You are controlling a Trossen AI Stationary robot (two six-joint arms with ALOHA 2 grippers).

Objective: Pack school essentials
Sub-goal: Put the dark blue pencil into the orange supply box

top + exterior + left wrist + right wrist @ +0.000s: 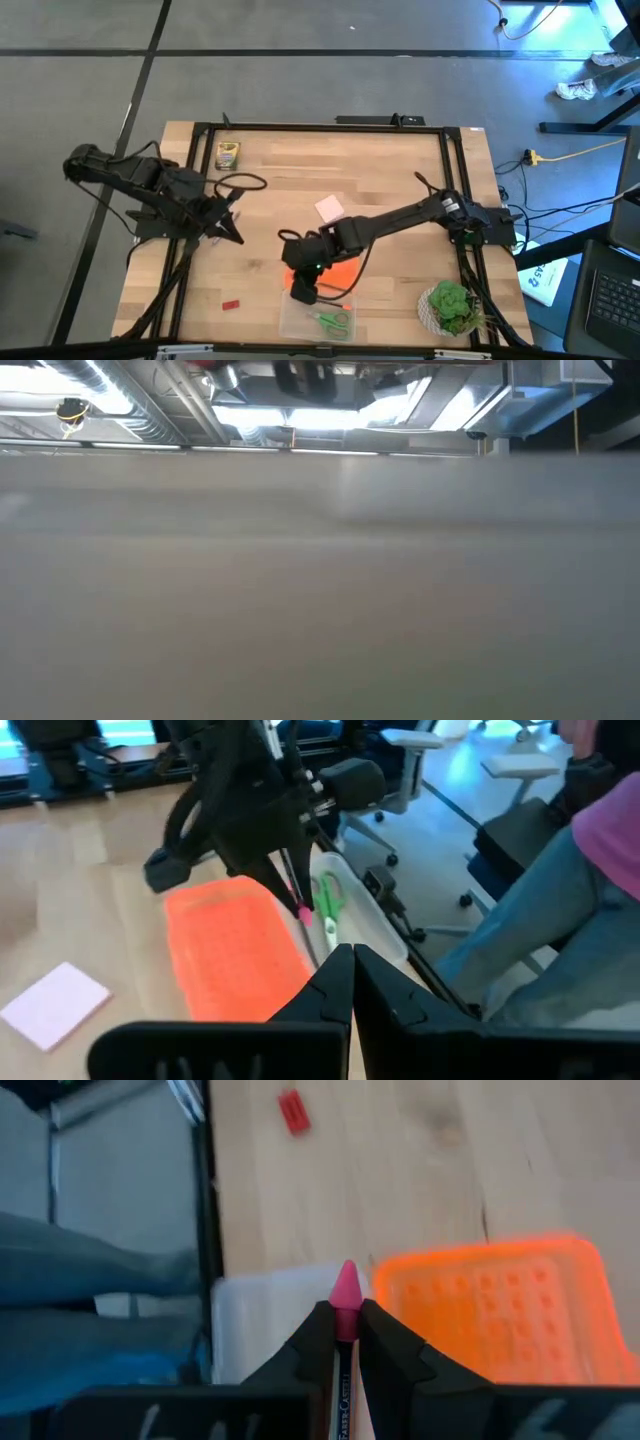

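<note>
My right gripper (303,290) is shut on a thin pencil with a pink tip (346,1290), over the edge of the clear plastic box (320,318), next to the orange perforated lid (342,270). Green-handled scissors (335,321) lie in the box. The pink square pad (330,208) lies flat mid-table. The yellow-green crayon box (228,154) lies at the far left, and the tiny red block (231,304) at the near left. My left gripper (232,232) is shut and empty at the table's left side. My right gripper pinches the pencil between its two fingers, just behind the pink tip (346,1312). The tip sticks out past the fingertips. The pencil lies along the fingers, which point down. In the left wrist view the tip (304,913) hangs below the gripper over the box's edge.
A leafy potted plant (450,305) stands at the near right corner. A black frame (200,180) runs around the table top. A person in jeans (540,910) sits just beyond the near edge. The low view is blurred.
</note>
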